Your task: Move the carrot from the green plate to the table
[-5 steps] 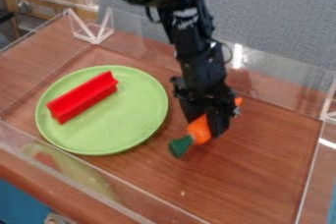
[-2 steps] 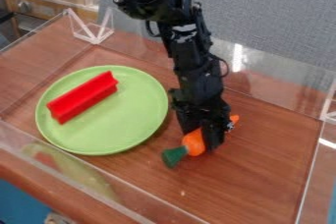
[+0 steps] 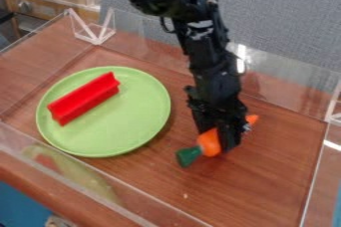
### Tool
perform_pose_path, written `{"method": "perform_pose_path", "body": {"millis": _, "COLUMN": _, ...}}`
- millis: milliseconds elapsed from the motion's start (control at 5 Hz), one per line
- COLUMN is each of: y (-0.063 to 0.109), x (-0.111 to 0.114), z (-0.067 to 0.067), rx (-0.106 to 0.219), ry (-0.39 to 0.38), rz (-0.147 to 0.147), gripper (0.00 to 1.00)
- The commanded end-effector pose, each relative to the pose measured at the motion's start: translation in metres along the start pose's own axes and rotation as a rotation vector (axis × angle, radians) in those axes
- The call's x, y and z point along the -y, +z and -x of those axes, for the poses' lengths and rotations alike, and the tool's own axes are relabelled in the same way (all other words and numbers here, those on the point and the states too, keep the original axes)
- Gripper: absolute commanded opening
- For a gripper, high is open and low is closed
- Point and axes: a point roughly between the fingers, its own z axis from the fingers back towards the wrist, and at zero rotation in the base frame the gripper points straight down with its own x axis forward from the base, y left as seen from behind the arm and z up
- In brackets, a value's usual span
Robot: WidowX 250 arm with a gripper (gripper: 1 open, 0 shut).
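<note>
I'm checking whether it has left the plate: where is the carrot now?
The carrot is off the green plate, just right of its rim, down at the table in the closed gripper.

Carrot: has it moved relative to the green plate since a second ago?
Yes. The carrot, held in the shut gripper, has shifted rightward in the camera view, further from the green plate rim, over the table.

The reddish-brown wood-grain table [image 3: 273,186], edged by low clear acrylic walls [image 3: 314,206], carries the round green plate [image 3: 127,121] at its left; the carrot's [image 3: 200,150] green tip meets the wood just beside the plate
</note>
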Motion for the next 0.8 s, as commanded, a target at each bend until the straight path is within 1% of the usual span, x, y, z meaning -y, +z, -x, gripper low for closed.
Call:
{"method": "perform_pose_path", "body": {"millis": 0, "y": 0.002, "x": 0.005, "z": -0.007, "rx": 0.029, "ry": -0.038, "rz": -0.014, "gripper": 0.00}}
{"method": "perform_pose_path", "body": {"millis": 200, "y": 0.000, "x": 0.004, "z": -0.006, "rx": 0.031, "ry": -0.026, "rz": -0.018, "gripper": 0.00}}
{"method": "perform_pose_path", "body": {"millis": 400, "y": 0.004, "x": 0.004, "z": -0.005, "rx": 0.036, "ry": -0.017, "rz": -0.032, "gripper": 0.00}}
{"method": "perform_pose_path", "body": {"millis": 600, "y": 0.016, "x": -0.010, "z": 0.003, "rx": 0.042, "ry": -0.008, "rz": -0.048, "gripper": 0.00}}
